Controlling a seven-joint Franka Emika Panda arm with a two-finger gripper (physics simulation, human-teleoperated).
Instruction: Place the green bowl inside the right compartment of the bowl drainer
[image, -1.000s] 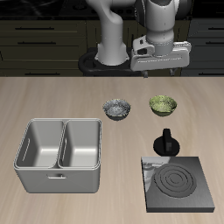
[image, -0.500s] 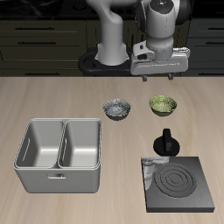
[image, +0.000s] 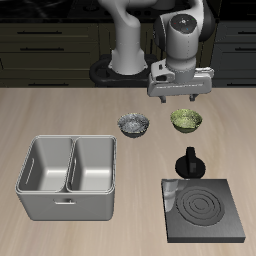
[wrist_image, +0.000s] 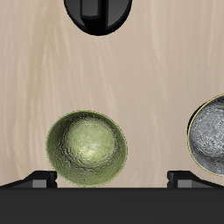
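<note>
Looking down over the pale wood-grain table (image: 60, 115), we find the small round olive-green bowl (image: 186, 120) with its mottled yellowish inside sitting upright on the bare surface, well back from the front edge. Just beside it, at its nine o'clock in the exterior view, stands a grey-silver speckled bowl (image: 133, 124) of like size; the two are apart, not touching. The wrist view shows both bowls, the green bowl (wrist_image: 87, 148) rough and pitted inside, the speckled one (wrist_image: 208, 131) cut off by the frame's edge.

Our two-finger gripper (image: 182, 96) hangs above the green bowl, clear of it and holding nothing. Its fingers (wrist_image: 39, 179) appear as dark tips spread wide apart, one on each side of the green bowl, so we read it as released.

The large grey metal rectangular bowl drainer (image: 68, 178), with rounded corners and two deep smooth wells, sits at roughly eight o'clock from the green bowl, well apart from it. At the green bowl's six o'clock we see a black knobbed object (image: 189, 163), and beyond it a flat black square stove plate (image: 205, 210) with concentric rings.
</note>
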